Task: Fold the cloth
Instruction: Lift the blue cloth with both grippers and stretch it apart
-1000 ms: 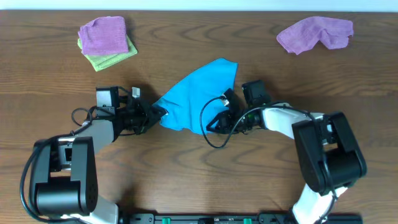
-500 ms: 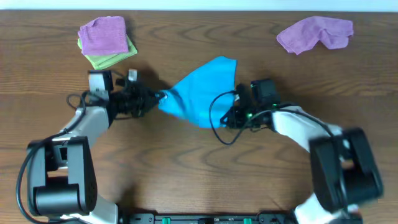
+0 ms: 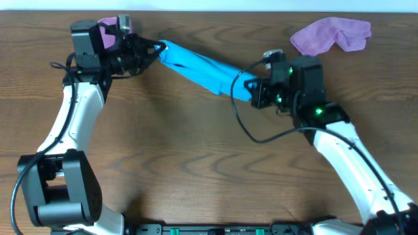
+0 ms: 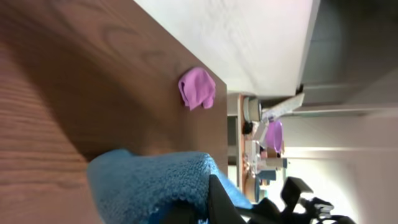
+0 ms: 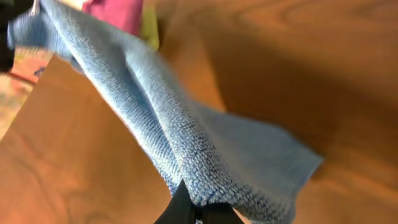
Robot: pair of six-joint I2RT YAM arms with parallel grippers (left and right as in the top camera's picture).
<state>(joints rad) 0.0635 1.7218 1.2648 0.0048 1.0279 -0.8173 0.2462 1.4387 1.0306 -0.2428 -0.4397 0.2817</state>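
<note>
The blue cloth [image 3: 199, 65] spans the hands; left hand [image 3: 154, 47] and right hand [image 3: 251, 89] each clench one end, apparently above the tabletop [image 3: 196, 163].

From overhead the light is bright and even, and shadows on the tabletop [image 3: 196, 163] around the blue cloth [image 3: 202, 68] are soft and faint. In the left wrist view the wood beside the cloth is dim, while the wall [image 4: 249, 31] beyond it is washed out to white. The right wrist view has a warm orange cast. There the cloth's weave is sharp near the right tool [image 5: 194, 208] and blurred at its far end.
</note>
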